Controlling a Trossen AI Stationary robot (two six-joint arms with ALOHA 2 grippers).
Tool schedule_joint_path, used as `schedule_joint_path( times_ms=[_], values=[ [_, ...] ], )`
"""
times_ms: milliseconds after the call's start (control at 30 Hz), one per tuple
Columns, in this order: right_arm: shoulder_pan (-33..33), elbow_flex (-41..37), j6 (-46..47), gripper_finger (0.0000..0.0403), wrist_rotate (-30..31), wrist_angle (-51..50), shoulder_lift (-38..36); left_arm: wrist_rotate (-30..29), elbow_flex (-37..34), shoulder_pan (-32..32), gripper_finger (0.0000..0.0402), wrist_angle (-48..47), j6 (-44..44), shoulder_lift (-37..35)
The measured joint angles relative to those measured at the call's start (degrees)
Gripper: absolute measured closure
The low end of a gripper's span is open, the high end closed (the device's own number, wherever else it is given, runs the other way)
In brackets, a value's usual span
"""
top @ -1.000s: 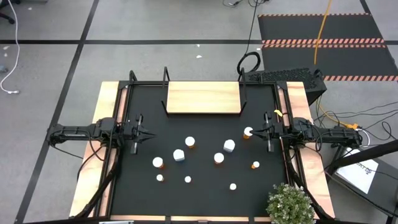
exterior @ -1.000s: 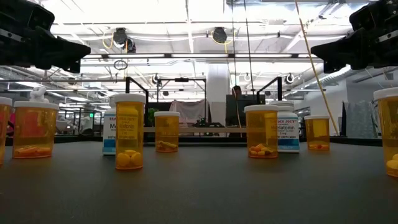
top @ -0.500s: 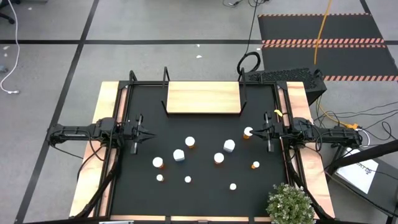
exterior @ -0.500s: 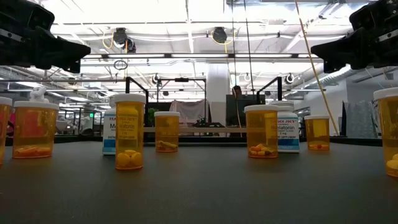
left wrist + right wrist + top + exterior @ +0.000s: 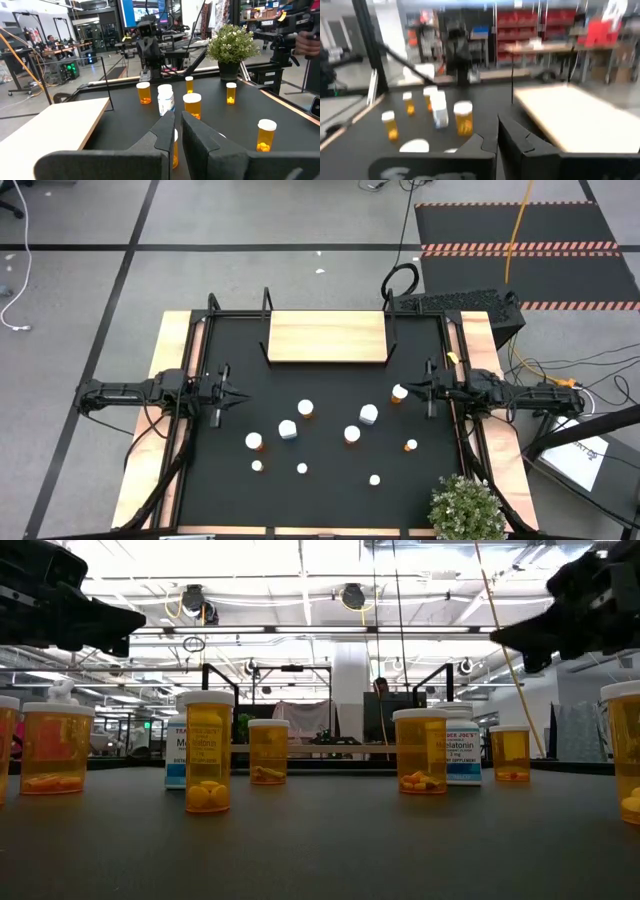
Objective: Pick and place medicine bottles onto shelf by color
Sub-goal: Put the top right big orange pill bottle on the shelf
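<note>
Shifting slightly since a second ago, the right hand (image 5: 418, 389) has nosed toward the orange bottle (image 5: 399, 393) just beside it at the tabletop's (image 5: 330, 490) right edge, fingers nearly closed and holding nothing. Left hand (image 5: 232, 395) waits at the left edge, likewise near-shut and empty. Shelf (image 5: 326, 337) bare, all medicine bottles (image 5: 288, 429) on the tabletop; first pick likely starting.

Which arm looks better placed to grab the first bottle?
Probably the right one. Its claw hangs right beside an orange bottle near the table's right edge, while the left claw sits farther from any bottle. The shelf holds nothing so far.
</note>
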Motion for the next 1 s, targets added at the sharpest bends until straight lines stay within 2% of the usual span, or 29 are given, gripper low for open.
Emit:
schedule_joint_path(
  times_ms=[133, 267, 433, 633, 800, 1000],
  values=[
    [0.0, 5.06, 1.12, 0.04, 1.51, 0.87, 5.34, -0.02, 0.0, 0.02, 0.0366, 0.0, 0.41, 0.01],
    [0.0, 12.08, 2.84, 0.0382, 3.09, -1.28, 14.35, -1.29, -0.02, 0.01, 0.0366, -0.04, 2.37, 0.01],
    [0.0, 26.4, 6.07, 0.0353, 3.17, -16.01, 27.73, -5.69, 0.0, 0.02, 0.0366, -0.32, 3.15, 0.01],
    [0.0, 41.78, 6.12, 0.0321, 4.85, -33.15, 43.2, -6.38, -0.02, 0.02, 0.0366, -0.28, 3.26, 0.28],
    [0.02, 50.2, 6.12, 0.0271, 4.81, -44.08, 53.0, -6.38, 0.0, 0.01, 0.0366, -0.35, 3.13, 0.28],
    [0.0, 52.45, 7.55, 0.0189, 4.63, -50.52, 59.51, -6.34, 0.04, 0.02, 0.0366, -1.0, 1.32, 0.28]
  ],
)
